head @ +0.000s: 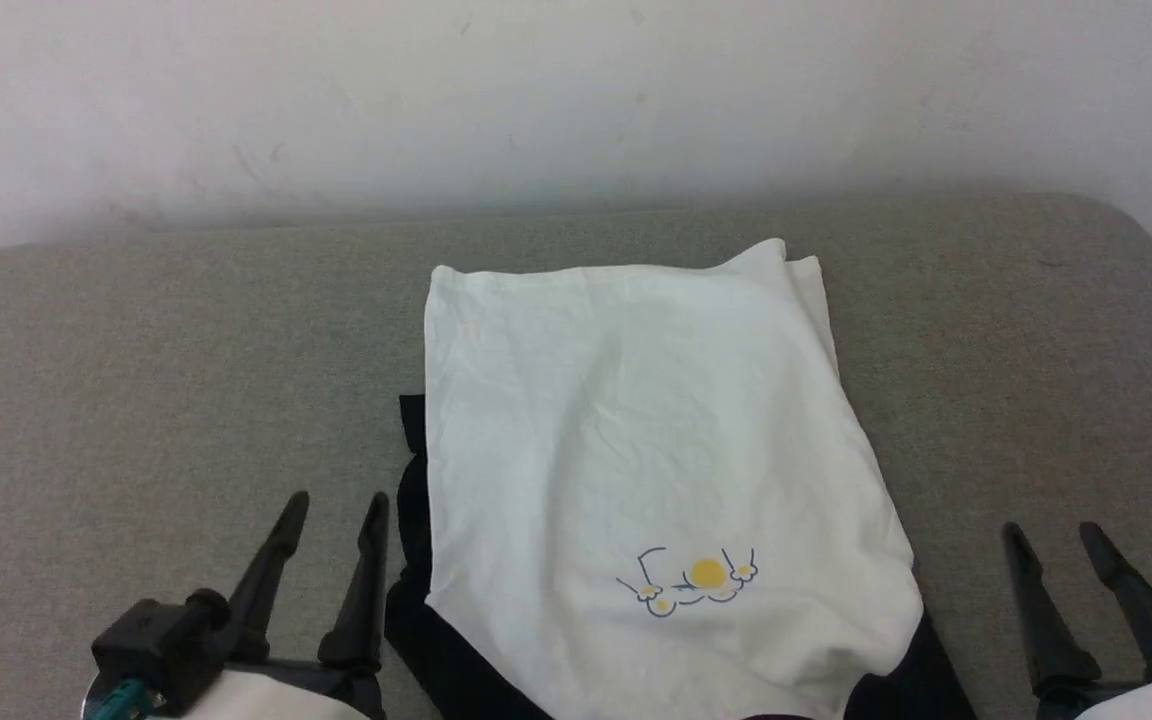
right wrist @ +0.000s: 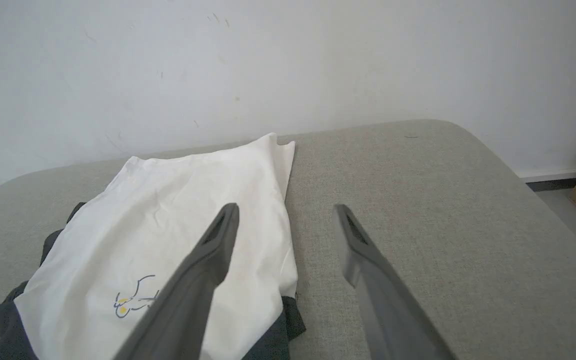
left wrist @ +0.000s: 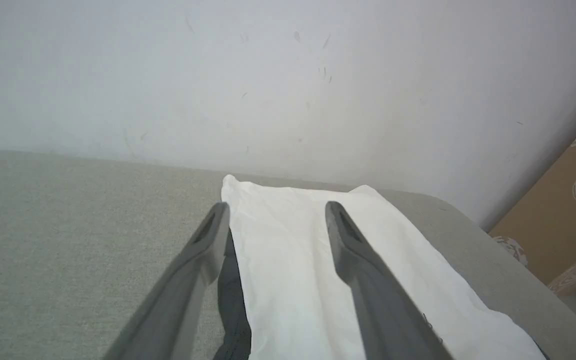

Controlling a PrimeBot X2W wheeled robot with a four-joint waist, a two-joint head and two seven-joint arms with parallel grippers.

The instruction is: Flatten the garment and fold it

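Note:
The garment [head: 636, 440] lies on the grey padded table [head: 136, 360] as a folded white panel, its small yellow-and-blue print near the front. Black fabric pokes out along its left edge and at both near corners. My left gripper [head: 333, 510] is open just left of the garment, nothing between its fingers. My right gripper [head: 1051, 537] is open to the right of it, also holding nothing. The left wrist view has the garment [left wrist: 288, 260] lying between and beyond the left gripper [left wrist: 276, 212]. In the right wrist view the garment [right wrist: 168, 235] sits left of the right gripper [right wrist: 286, 214].
A white wall [head: 576, 90] rises behind the table's far edge. The table's right end is rounded [right wrist: 468, 135], with floor and a brown patterned box [left wrist: 563, 200] beyond it. Bare grey surface stretches on both sides of the garment.

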